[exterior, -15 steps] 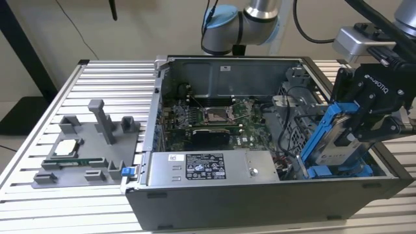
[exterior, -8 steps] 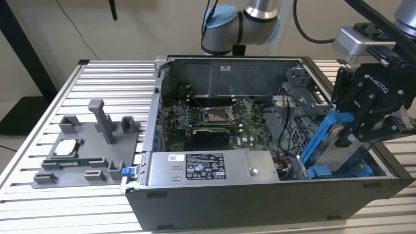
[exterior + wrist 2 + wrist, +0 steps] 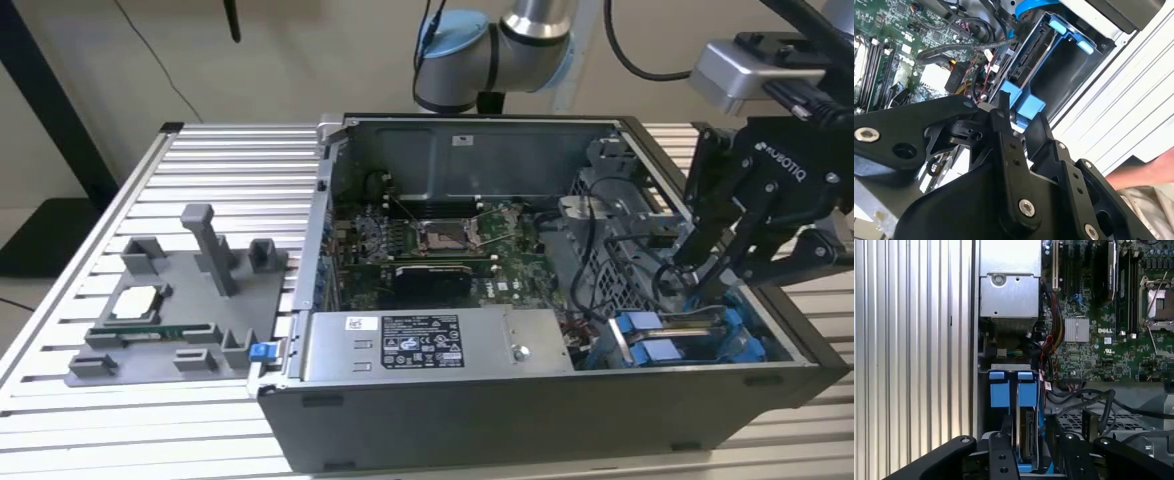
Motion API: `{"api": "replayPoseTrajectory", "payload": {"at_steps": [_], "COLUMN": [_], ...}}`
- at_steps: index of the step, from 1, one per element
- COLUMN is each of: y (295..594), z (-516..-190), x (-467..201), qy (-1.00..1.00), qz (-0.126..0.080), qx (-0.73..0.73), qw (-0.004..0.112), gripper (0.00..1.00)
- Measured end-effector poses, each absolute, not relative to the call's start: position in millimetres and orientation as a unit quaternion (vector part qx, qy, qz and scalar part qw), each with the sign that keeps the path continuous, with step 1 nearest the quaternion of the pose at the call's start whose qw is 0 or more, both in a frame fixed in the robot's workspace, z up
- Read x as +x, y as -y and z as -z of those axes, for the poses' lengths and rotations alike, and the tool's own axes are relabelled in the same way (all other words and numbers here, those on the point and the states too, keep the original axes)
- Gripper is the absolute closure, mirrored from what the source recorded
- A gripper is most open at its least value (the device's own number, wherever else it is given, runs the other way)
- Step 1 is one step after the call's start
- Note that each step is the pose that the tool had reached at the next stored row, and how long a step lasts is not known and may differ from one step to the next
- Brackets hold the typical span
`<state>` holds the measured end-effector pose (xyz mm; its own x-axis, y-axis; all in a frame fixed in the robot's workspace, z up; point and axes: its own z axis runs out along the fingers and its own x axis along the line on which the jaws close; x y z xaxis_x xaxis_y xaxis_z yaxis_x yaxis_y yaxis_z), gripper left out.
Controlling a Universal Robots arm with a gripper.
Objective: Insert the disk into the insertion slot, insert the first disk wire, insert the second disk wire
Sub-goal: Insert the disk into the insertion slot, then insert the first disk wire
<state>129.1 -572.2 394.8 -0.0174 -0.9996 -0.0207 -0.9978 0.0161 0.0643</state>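
Note:
The disk [image 3: 1026,432] stands on edge in its blue carrier, sunk into the insertion slot [image 3: 1010,367] at the case corner nearest the exterior view's right. In the second wrist view the disk [image 3: 1028,57] shows its connector edge inside the slot [image 3: 1074,70]. My gripper [image 3: 1029,452] straddles the disk's outer end, its black fingers [image 3: 1001,460] spread open on both sides of the carrier. In the exterior view the gripper [image 3: 707,290] reaches down into the slot [image 3: 774,345], where the disk [image 3: 694,322] sits between blue tabs. Black cables [image 3: 1089,400] lie loose beside the bay.
The motherboard [image 3: 441,245] fills the case floor, and a grey power-supply box [image 3: 427,340] sits at the front. A grey fixture [image 3: 174,300] with parts stands on the slatted table [image 3: 80,420] at the exterior view's left. A person's hand [image 3: 1144,175] shows beside the case.

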Motion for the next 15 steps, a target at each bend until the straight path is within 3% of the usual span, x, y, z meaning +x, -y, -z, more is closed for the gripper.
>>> {"api": "replayPoseTrajectory", "payload": {"at_steps": [15], "y": [572.3], "z": [-408.5], "x": [129.1], "qy": [0.713], "qz": [0.03], "qx": [0.701], "qw": [0.015], "gripper": [0.0]}}
